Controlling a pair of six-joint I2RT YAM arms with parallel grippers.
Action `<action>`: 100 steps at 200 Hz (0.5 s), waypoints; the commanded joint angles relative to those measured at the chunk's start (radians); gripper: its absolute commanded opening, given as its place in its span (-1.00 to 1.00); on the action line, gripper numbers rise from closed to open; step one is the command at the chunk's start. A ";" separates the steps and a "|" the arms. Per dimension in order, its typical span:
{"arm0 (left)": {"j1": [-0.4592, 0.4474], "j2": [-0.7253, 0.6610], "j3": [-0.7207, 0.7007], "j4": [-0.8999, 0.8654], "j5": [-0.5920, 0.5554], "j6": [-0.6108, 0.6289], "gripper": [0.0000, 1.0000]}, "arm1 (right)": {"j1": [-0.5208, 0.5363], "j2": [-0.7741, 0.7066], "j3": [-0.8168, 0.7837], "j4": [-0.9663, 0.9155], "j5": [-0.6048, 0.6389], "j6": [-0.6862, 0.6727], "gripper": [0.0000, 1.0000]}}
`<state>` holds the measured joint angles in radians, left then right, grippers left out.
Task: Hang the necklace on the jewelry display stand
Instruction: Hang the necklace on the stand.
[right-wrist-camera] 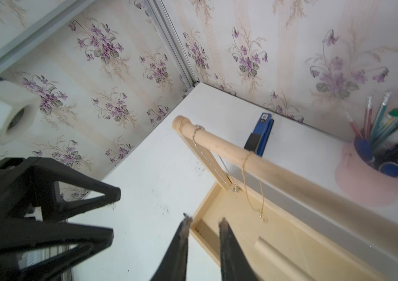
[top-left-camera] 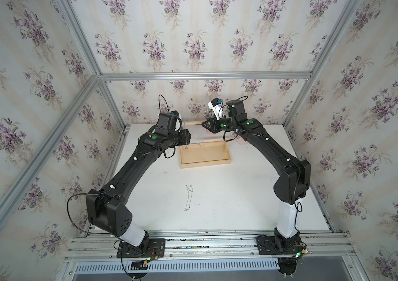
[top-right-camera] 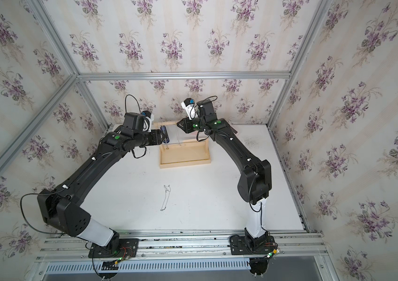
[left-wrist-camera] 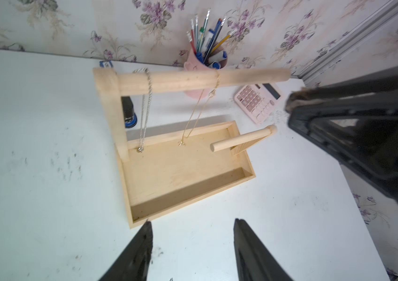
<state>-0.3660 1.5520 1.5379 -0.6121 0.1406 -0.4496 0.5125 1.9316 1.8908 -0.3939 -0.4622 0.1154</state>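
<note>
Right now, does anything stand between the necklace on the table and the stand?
Nothing visible does. The necklace lies on bare table before the jewelry display stand; the left end effector and right end effector hover by its top bar.

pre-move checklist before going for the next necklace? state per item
1. Left gripper empty: ok, jaws apart, nothing between.
2. Right gripper empty: ok, jaws narrowly apart, nothing between.
3. Silver necklace and gold necklace seated on top bar: ok, both draped over it.
4. Third necklace hung: not ok, it lies on the table in front of the jewelry display stand.
5. Free room on top bar: ok, bare from gold necklace to its free end.
6. Third necklace tangle-free: cannot tell, too thin.
</note>
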 commanded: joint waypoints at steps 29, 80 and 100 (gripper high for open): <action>-0.006 -0.109 -0.160 -0.128 -0.199 -0.120 0.01 | 0.113 -0.207 -0.309 0.000 0.227 0.096 -0.13; -0.029 -0.171 -0.297 -0.177 -0.252 -0.194 0.32 | 0.311 -0.265 -0.513 -0.085 0.323 0.162 -0.09; -0.049 -0.216 -0.383 -0.151 -0.280 -0.213 0.77 | 0.386 -0.237 -0.572 -0.104 0.371 0.198 -0.13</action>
<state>-0.3981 1.3781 1.2251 -0.7723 -0.0826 -0.6144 0.8379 1.6711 1.3666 -0.4496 -0.1726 0.2455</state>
